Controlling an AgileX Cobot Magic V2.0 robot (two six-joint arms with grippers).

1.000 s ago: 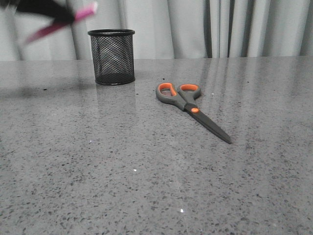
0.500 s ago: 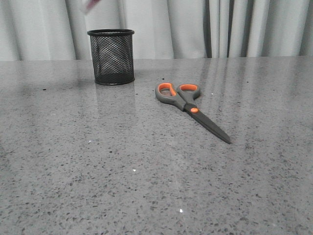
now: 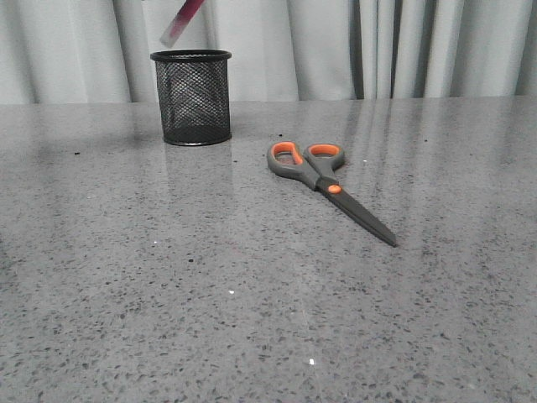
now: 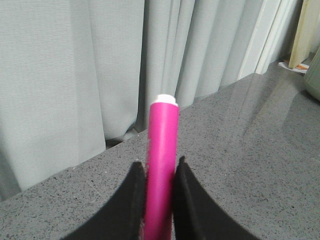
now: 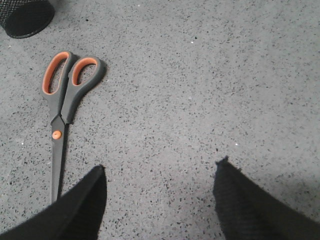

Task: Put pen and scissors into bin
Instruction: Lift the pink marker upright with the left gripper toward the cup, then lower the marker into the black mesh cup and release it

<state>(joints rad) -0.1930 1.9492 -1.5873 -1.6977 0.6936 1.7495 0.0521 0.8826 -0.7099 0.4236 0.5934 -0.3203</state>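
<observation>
The magenta pen (image 3: 182,20) hangs tilted just above the bin's rim, white tip up, its upper part cut off by the frame top. My left gripper (image 4: 159,167) is shut on the pen (image 4: 162,150), which sticks out between the fingers. The black mesh bin (image 3: 192,96) stands upright at the back left of the table. The scissors (image 3: 325,182) lie flat right of the bin, blades pointing toward the front right. My right gripper (image 5: 161,167) is open and empty above the table, beside the scissors (image 5: 62,107). The bin's base (image 5: 25,15) shows in the right wrist view.
The grey speckled table (image 3: 252,294) runs back to a pale curtain (image 3: 377,46). In the left wrist view the table's far edge meets the curtain (image 4: 75,75), with a door frame (image 4: 265,35) at the side.
The pen was carried up out of the front view, then came back down tilted over the bin with its white tip highest. The scissors and bin have not moved.
</observation>
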